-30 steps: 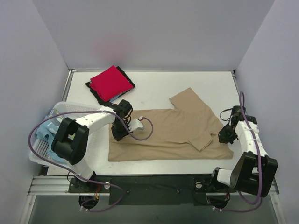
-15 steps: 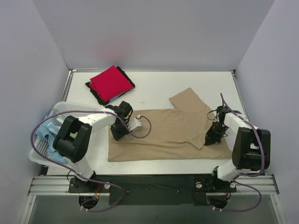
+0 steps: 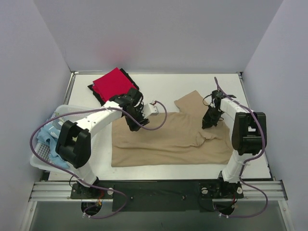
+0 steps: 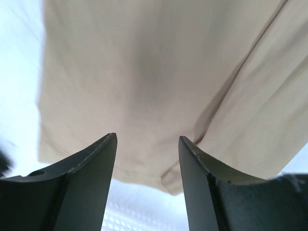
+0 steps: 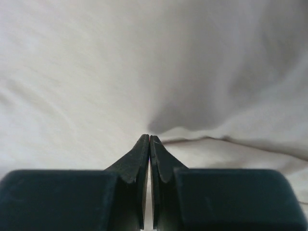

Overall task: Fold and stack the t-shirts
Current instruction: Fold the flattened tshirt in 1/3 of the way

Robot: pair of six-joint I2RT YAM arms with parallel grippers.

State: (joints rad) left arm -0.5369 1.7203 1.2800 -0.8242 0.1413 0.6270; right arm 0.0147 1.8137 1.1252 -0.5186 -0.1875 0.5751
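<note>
A tan t-shirt (image 3: pixel 168 139) lies spread across the middle of the table, with its far sleeve (image 3: pixel 192 102) sticking out. My left gripper (image 3: pixel 134 123) hangs open over the shirt's far left edge. In the left wrist view the left gripper (image 4: pixel 147 139) has nothing between its fingers and tan cloth (image 4: pixel 144 72) lies beyond them. My right gripper (image 3: pixel 208 123) is shut, its tips resting on the shirt near the right sleeve. In the right wrist view the right gripper (image 5: pixel 149 137) presses into a crease of the cloth (image 5: pixel 96 72). A red t-shirt (image 3: pixel 113 83) lies folded on a black t-shirt (image 3: pixel 96 94) at the far left.
A white mesh basket (image 3: pixel 43 161) stands at the left table edge with light blue t-shirts (image 3: pixel 45 133) in it. Grey walls close in the table on three sides. Purple cables loop from both arms.
My left gripper has opened and moved away from me and right, along the shirt's far edge. My right gripper, still shut, has moved from the shirt's near right corner up toward the far sleeve.
</note>
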